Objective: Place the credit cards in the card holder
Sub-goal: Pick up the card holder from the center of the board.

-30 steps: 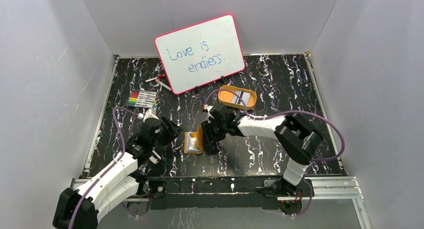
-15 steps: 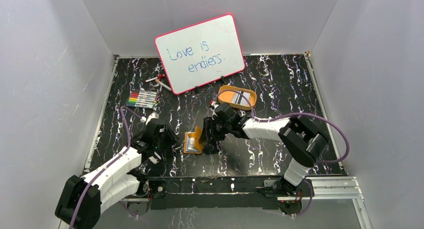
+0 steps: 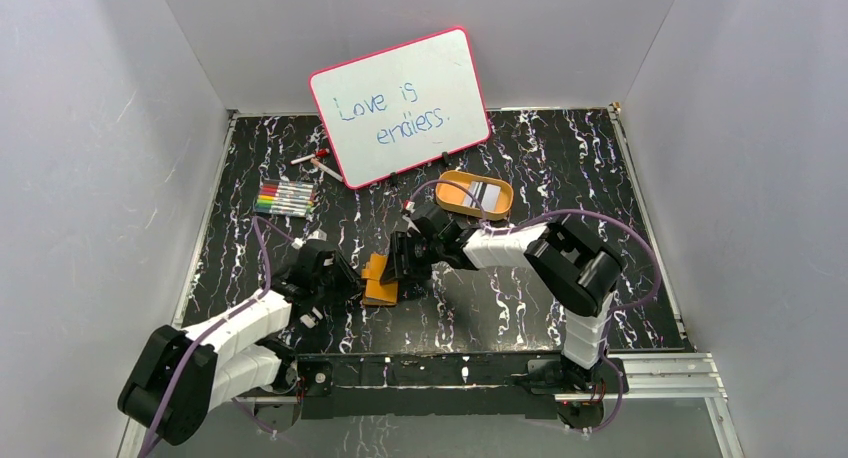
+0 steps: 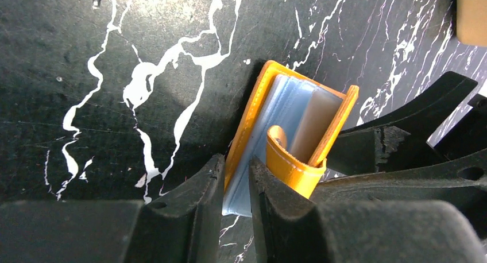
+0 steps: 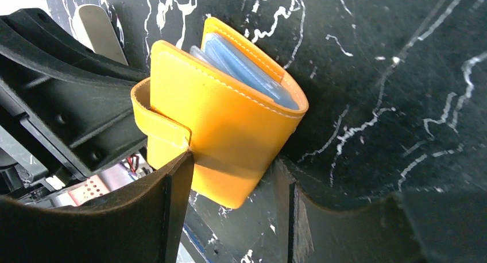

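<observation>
Nothing is loaded yet: the credit cards (image 3: 486,193) lie in the orange tray (image 3: 452,195). The card holder (image 4: 287,131) stands half open in front and to the left of that tray. The left gripper (image 4: 235,174) pinches its cover and sleeves. The right gripper (image 5: 232,171) straddles it, pressing or loose I cannot tell.

Plain grey walls (image 3: 100,128) enclose a black desk (image 3: 560,148) veined with white, a metal rail (image 3: 660,363) along its near edge.
</observation>
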You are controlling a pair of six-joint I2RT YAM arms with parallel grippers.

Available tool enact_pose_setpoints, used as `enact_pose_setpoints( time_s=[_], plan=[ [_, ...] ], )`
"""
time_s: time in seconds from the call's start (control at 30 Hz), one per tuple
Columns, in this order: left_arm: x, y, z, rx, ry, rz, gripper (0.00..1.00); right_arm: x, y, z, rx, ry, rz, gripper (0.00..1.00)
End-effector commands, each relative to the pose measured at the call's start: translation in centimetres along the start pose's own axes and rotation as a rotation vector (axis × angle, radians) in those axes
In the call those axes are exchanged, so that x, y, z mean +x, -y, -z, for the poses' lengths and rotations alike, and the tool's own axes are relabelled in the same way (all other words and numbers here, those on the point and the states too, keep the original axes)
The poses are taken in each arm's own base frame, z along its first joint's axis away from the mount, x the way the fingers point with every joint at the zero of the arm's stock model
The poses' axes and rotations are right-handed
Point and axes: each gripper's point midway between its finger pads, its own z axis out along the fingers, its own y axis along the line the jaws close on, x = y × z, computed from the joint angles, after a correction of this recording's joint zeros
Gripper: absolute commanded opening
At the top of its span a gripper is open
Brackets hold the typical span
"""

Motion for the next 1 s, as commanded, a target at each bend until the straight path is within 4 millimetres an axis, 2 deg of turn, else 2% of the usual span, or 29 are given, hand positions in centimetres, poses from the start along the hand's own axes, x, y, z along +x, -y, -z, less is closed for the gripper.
enact_pose_setpoints(
  time_s=[0.0,0.1,0.2,0.4,0.53,0.63,0.73,0.97],
  plan=[
    [1.7,-1.0,-0.4,0.001,-0.063,0.006,0.20,1.7,1.2,-1.5,0.058,-0.072,-0.015,0.61],
    [2.0,-0.7,-0.5,0.026,-0.078,0.008,0.18,2.1,1.2,-2.1,0.048,-0.087,-0.033,0.59],
    [2.1,-0.6,-0.6,0.034,-0.084,0.007,0.17,2.1,1.1,-2.8,0.039,-0.095,-0.036,0.53],
    [1.9,-0.3,-0.3,0.040,-0.079,-0.006,0.16,1.8,0.5,-2.7,0.014,-0.077,-0.032,0.19],
    [1.3,0.2,0.3,0.050,-0.049,-0.004,0.17,1.0,-0.6,-1.7,-0.005,-0.037,-0.003,0.08],
    [0.3,0.5,1.1,0.036,-0.010,-0.004,0.17,0.3,-1.7,-0.8,-0.026,-0.012,0.032,0.00],
    [-0.8,1.0,2.3,0.031,0.040,-0.004,0.18,-0.5,-2.3,0.7,-0.002,0.024,0.082,0.00],
    [-3.7,3.1,6.2,0.053,0.162,-0.004,0.24,-2.4,-1.1,6.2,0.219,0.117,0.234,0.00]
  ],
)
